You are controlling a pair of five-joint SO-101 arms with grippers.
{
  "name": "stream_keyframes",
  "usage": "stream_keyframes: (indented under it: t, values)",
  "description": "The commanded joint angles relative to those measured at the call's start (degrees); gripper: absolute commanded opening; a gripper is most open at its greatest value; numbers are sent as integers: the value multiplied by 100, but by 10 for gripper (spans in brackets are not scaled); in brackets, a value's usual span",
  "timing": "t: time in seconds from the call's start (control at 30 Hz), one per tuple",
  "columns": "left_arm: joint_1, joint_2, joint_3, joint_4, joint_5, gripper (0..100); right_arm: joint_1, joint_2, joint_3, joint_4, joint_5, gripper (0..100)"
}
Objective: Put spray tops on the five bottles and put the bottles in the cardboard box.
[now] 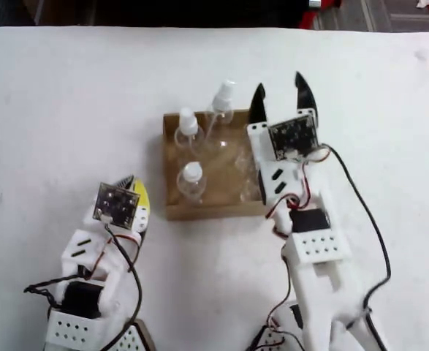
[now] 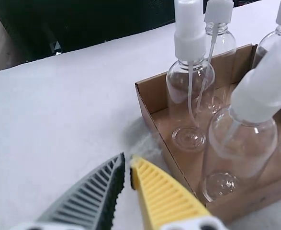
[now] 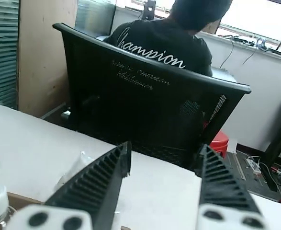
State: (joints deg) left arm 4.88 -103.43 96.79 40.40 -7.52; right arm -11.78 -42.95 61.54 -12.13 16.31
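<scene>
Looking down from the high view, you have the shallow brown cardboard box point(image 1: 214, 210) at frame centre on the white table point(image 1: 68, 95). The clear plastic bottles point(image 1: 191, 179) stand upright inside it, each visible one with a white spray top. Three tops count easily in the left half of the box. The right half lies under an arm; more clear plastic shows there, but the count is unsure. In the left wrist view at least four capped bottles point(image 2: 190, 91) stand packed close inside the box wall point(image 2: 152, 96), so capping and loading look done or nearly done.

Your right gripper point(image 1: 278, 84) hangs over the upper right corner of the box. Its black fingers point(image 1: 258, 99) are spread wide with nothing between them, which fits a drop-off pose. In its own view the gripper point(image 3: 164, 148) frames mostly the room beyond.

Your left gripper point(image 1: 130, 194) sits at lower left, just off the box's lower left corner. Its grey and yellow fingers point(image 2: 154, 196) are drawn nearly together, a thin gap only, holding nothing. It is probably parked there to stay out of the other arm's way.

The bottles are tall, light and crowded, so a careless pass could tip them.
</scene>
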Motion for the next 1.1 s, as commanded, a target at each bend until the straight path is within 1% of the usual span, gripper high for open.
stream_keyframes:
  t: [0.0, 0.07, 0.13, 0.27, 0.33, 0.4, 0.5, 0.57, 0.6, 0.83, 0.97, 1.07]
  values:
    - [75, -92, -114, -149, -79, 23, 681, -637, -615, 1508, 53, 142]
    - [75, -92, -114, -149, -79, 23, 1121, -637, -1169, 2519, 62, 102]
    - [75, -92, -105, -149, -79, 23, 1631, -567, -1653, 3187, 53, 92]
    - [75, -92, -97, -149, -79, 23, 2378, -57, -2426, 4092, 79, 125]
    - [75, -92, -97, -149, -79, 23, 2571, 365, -2699, 4567, 308, 144]
    - [75, -92, -97, -149, -79, 23, 2580, 848, -2840, 4963, 993, 152]
    - [75, -92, -97, -132, -79, 23, 2360, 1657, -2848, 5525, 2215, 152]
    - [75, -92, -97, -105, -79, 23, 2264, 2141, -2848, 5921, 2831, 152]
    - [75, -92, -97, -105, -79, 23, 2229, 2343, -2848, 6070, 3024, 152]
    - [75, -92, -88, -105, -79, 23, 2018, 3530, -2875, 6299, 3473, 156]
    - [75, -92, -79, -132, -79, 23, 1815, 3767, -2875, 6299, 3490, 156]
    - [75, -92, -79, -132, -79, 23, 1798, 3767, -2884, 6255, 3473, 156]
